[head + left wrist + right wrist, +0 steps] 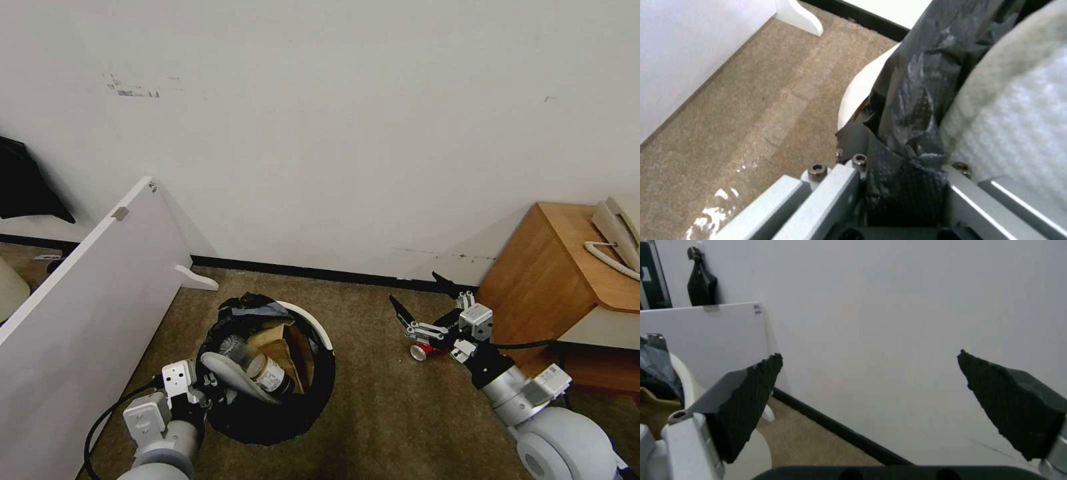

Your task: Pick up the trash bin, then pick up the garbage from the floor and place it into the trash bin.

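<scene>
The trash bin [313, 319], a white bucket lined with a black bag, stands on the carpet holding a white slipper [230, 375], a clear bottle [270, 375] and a brown paper bag [283, 343]. My left gripper [210, 392] is shut on the bin's left rim. In the left wrist view the left gripper [902, 163] pinches the black bag, beside the white rim [858, 90] and the slipper [1018, 116]. My right gripper [415, 288] hangs open to the right of the bin, just above a red can [422, 351] on the floor. Its pads [746, 400] are wide apart with nothing between them.
A white panel [87, 293] leans along the left. A wooden cabinet [547, 280] with a telephone [620, 227] stands at the right, close to the right arm. The wall and its black baseboard [300, 270] run behind. Bare carpet lies between the bin and the can.
</scene>
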Available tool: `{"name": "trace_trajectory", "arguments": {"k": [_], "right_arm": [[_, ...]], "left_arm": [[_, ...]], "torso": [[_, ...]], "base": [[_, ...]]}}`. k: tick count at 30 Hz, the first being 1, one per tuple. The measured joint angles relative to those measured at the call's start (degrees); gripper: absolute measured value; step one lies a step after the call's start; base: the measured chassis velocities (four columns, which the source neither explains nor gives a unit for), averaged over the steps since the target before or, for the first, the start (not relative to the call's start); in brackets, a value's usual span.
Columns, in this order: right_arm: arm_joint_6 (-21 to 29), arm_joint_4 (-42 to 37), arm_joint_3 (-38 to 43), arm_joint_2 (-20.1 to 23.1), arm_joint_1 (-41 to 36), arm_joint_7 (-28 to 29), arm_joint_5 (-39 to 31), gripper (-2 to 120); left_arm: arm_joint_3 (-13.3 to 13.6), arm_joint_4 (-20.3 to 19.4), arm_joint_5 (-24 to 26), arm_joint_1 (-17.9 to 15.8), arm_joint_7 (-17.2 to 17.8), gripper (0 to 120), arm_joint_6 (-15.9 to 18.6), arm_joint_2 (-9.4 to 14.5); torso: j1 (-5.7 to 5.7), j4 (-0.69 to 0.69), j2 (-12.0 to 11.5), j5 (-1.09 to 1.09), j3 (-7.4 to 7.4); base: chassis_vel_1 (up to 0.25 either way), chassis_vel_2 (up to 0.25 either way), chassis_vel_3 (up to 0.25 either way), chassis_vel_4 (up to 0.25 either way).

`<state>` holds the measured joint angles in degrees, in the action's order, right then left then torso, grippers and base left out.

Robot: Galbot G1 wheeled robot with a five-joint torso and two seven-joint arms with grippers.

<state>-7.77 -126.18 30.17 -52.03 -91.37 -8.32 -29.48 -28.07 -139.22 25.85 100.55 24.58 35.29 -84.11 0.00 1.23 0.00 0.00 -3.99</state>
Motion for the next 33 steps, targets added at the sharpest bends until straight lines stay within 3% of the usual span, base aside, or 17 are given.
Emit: {"name": "trace_trajectory", "arguments": {"k": [33], "right_arm": [[-0.2,0.0,-0.2,-0.3,-0.2,-0.4,0.1,100]], "left_arm": [[0.0,0.1,-0.2,0.2,0.1,0,0.0,-0.1]], "torso": [[0.0,0.0,0.0,0.0,0.0]], "base": [[-0.013,0.012,0.013,-0.014]]}}
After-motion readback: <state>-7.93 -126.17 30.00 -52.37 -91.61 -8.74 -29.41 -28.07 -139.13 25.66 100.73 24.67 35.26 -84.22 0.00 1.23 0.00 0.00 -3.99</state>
